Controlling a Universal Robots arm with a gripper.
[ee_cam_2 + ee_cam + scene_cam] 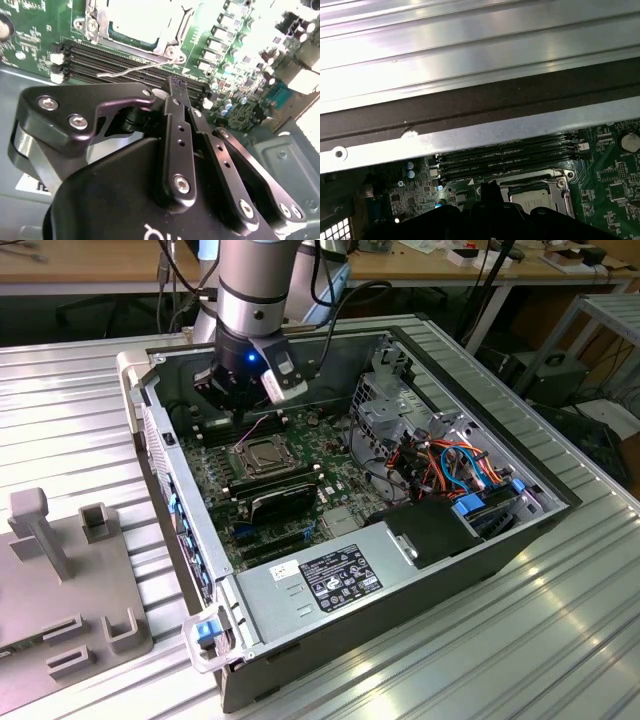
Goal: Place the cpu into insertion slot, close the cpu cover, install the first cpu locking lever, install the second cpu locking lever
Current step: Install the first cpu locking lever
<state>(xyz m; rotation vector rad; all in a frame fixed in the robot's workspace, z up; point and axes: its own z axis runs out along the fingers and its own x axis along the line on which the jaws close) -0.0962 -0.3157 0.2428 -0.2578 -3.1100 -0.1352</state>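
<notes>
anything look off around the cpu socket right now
One thing: in the second wrist view a thin wire locking lever sticks out loose across the memory slots, rather than lying latched along the cpu cover. The cpu looks seated flat under the cover, and nothing looks damaged.

Ribbed aluminium table (pixel 70 410) spreads across the foreground, and bright glare streaks its near corner on the exterior view's right. In the first wrist view the table (pixel 470 45) gleams again, its grooves catching the light. Beyond the table's far edge runs a long wooden desk (pixel 100 265), cables (pixel 185 290) dangling off it, with shadowed floor (pixel 40 315) beneath. A metal rack (pixel 610 320) stands off the table's far corner at the exterior view's right.
</notes>
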